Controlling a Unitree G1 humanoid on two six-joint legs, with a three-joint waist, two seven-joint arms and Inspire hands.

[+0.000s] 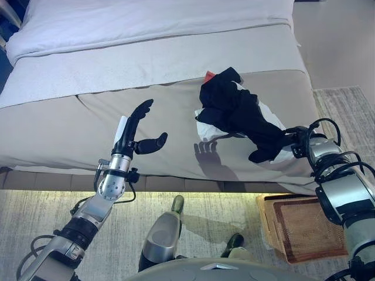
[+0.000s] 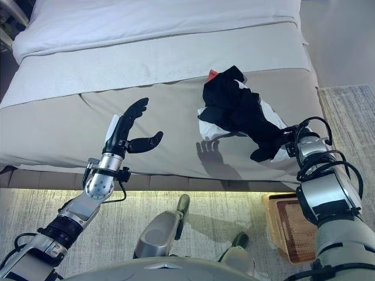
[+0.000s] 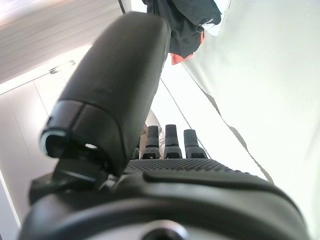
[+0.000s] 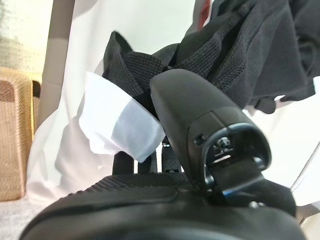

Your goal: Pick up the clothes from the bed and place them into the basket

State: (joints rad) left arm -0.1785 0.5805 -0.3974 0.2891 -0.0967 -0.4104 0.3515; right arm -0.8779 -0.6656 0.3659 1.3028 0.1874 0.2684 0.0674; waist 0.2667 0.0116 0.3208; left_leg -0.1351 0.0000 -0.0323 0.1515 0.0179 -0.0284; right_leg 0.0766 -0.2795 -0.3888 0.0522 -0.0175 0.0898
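Observation:
A pile of clothes lies on the bed (image 1: pixel 146 64) near its right front corner: a black garment (image 1: pixel 231 102) on top of a white one (image 1: pixel 208 130), with a bit of red (image 1: pixel 209 75) at the back. My right hand (image 1: pixel 295 142) is at the pile's near right end, against the black cloth. In the right wrist view the thumb (image 4: pixel 200 115) stands in front of the black cloth (image 4: pixel 250 55) and a white fold (image 4: pixel 125 125) lies to the left of the thumb. My left hand (image 1: pixel 137 132) is open and empty, raised over the bed's front left of the pile.
A brown woven basket (image 1: pixel 269 225) stands on the rug below the bed's right front corner, under my right arm; it also shows in the right wrist view (image 4: pixel 15 140). A white duvet (image 1: pixel 146 20) covers the far part of the bed.

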